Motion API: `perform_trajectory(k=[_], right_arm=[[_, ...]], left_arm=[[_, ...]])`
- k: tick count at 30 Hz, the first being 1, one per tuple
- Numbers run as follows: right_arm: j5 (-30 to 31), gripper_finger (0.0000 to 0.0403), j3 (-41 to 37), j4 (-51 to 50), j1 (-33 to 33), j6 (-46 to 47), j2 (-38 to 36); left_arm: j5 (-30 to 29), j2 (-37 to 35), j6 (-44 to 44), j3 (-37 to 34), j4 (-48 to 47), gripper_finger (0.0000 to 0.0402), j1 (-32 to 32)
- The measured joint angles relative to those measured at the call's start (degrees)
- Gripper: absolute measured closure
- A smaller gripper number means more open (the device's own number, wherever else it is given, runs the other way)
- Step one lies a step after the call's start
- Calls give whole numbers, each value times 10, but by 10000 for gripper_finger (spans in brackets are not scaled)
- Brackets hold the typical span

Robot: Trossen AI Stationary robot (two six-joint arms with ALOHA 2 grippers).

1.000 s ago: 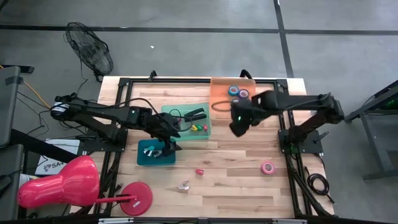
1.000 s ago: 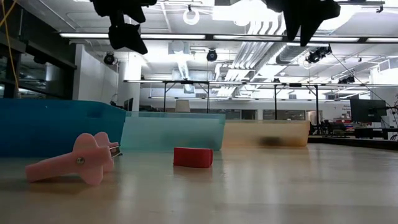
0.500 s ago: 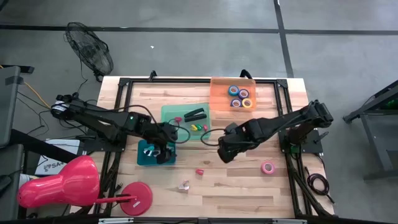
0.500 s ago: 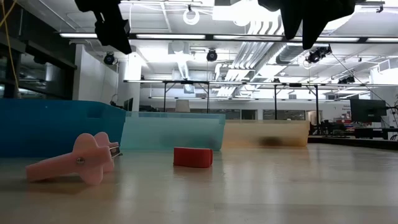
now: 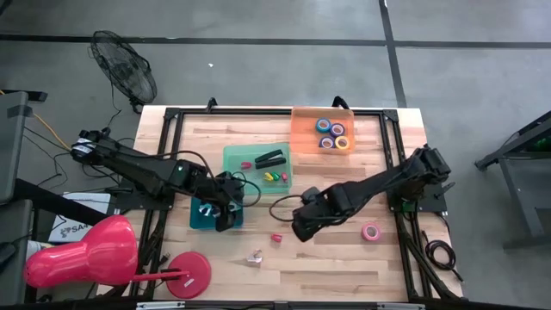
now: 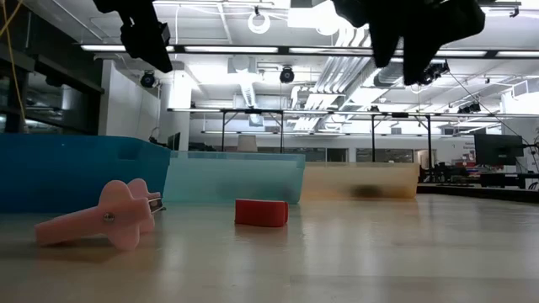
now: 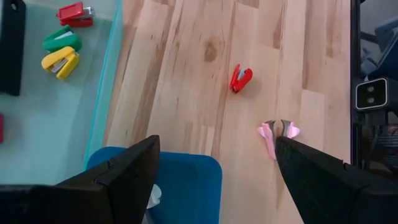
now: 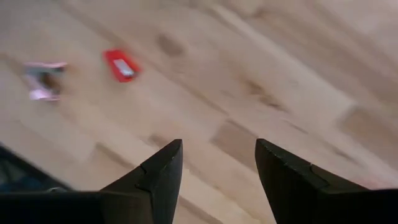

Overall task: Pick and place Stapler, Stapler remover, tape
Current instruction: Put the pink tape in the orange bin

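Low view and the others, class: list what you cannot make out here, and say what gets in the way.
- Blue tray, low view: its wall hides the contents.
- Orange tray, low view: the tape rolls inside are hidden by its wall.
- Left claw, low view: cut off by the top edge.
- Pink staple remover, right wrist view: blurred, shape unclear.
- Blue tray contents, high view: partly covered by the left arm.
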Motion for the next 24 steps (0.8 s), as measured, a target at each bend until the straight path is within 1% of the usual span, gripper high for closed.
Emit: perform_trajectory(k=[3,9,14,19,21,24], right_arm=[[-5,211,0,38,7,-2,16],[-25,211,0,47,12,-10,53],[-51,210,0,84,12,-41,84],[-65,210,-1,76,10,-60,96],[-71,210,-22,110,10,-62,94],[-90,210,-80,212,9,-59,92]], left_arm=[[0,0,0,0,1,90,0],[0,0,-1,0,2,90,0],[0,0,-9,0,2,90,0],[1,0,-10,0,2,90,0],[1,0,-11,0,2,90,0],[1,0,-13,0,2,90,0]])
